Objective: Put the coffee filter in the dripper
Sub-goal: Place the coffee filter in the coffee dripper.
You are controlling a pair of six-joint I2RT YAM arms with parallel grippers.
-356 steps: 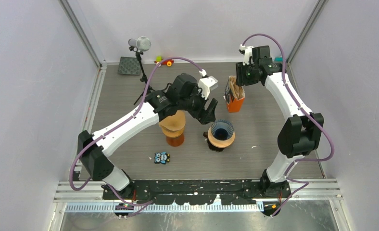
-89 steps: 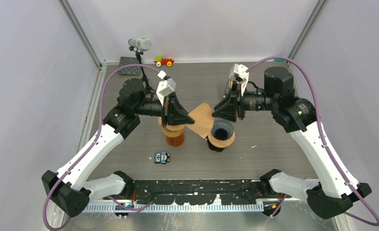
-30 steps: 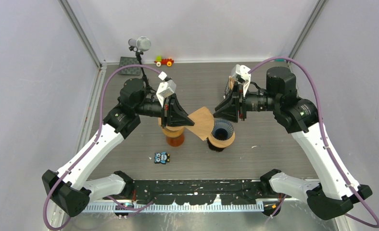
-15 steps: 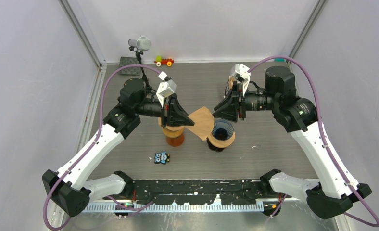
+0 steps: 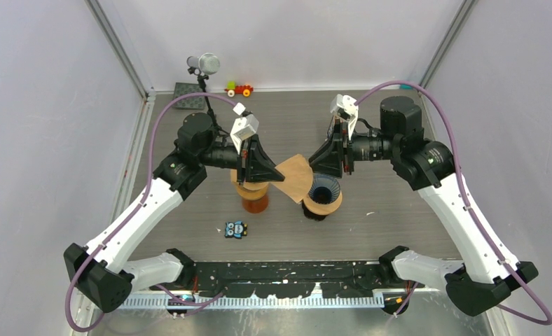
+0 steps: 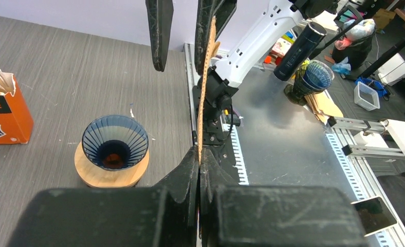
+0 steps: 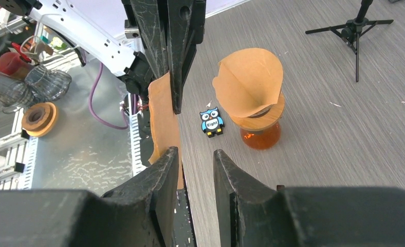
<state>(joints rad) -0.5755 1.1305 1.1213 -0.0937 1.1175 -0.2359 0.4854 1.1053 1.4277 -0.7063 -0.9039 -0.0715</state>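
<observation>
A flat brown coffee filter (image 5: 295,176) hangs in the air with my left gripper (image 5: 279,175) shut on its left corner. In the left wrist view the filter (image 6: 204,92) shows edge-on, rising from the left gripper (image 6: 199,154). The blue ribbed dripper (image 5: 323,190) on its wooden ring stands just below and right of the filter, shown as the dripper (image 6: 114,141). My right gripper (image 5: 314,164) is open at the filter's far edge. In the right wrist view the filter (image 7: 162,118) lies by one finger of the right gripper (image 7: 195,154); bare table shows between the jaws.
A second dripper with a filter (image 7: 249,82) sits on an amber carafe (image 5: 253,201) under the left wrist. An owl tile (image 5: 235,229) lies in front. An orange box (image 6: 2,110), a microphone tripod (image 5: 204,84) and a small toy (image 5: 239,89) stand farther back.
My right gripper has moved a long way up and across, to the filter's far edge. The left gripper and the filter have moved up and across.
</observation>
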